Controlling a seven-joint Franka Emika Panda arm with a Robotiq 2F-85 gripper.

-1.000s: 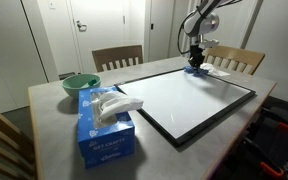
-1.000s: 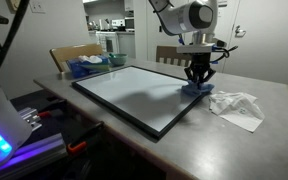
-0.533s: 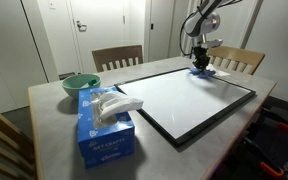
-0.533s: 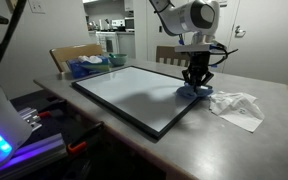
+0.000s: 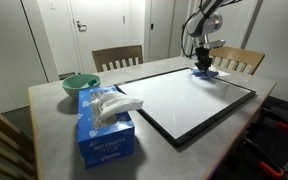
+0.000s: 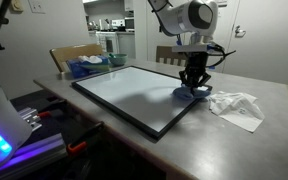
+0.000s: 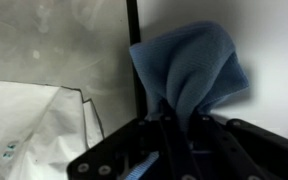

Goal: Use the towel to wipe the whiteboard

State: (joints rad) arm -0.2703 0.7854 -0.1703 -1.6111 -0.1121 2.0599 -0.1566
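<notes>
**Now: towel pinched at the board's edge, open white ahead**

Right now the pincer [image 6: 193,88] is clenched on the towel [image 6: 192,93], which bunches out below the fingertips as a small blue wad. In both exterior views the wad sits low on the whiteboard [image 6: 134,92], close to a corner on the side away from the blue tissue box [image 5: 104,135]. Whether the cloth presses on the surface or only brushes it, I cannot tell from these angles.

The wrist view shows the relation that counts. The towel [image 7: 189,65] hangs in front of the pincer [image 7: 174,120], mostly over the white surface [image 7: 269,40]. The thin black frame [image 7: 133,30] runs just along one side of the cloth. Past the frame lie the grey worktop [image 7: 54,40] and a crumpled white tissue [image 7: 24,130], which an exterior view also shows lying on the worktop just off the board [image 6: 236,105].

So the cloth is at the board's margin, and nearly all of the surface stretches away from it, toward the tissue box and the green bowl [image 5: 80,84]. My judgement is that the next stroke should run inward along the board and away from the frame. A sideways drift could carry the towel over the rim or into the tissue. The single arm reaches down from above, with nothing between it and the open white.
</notes>
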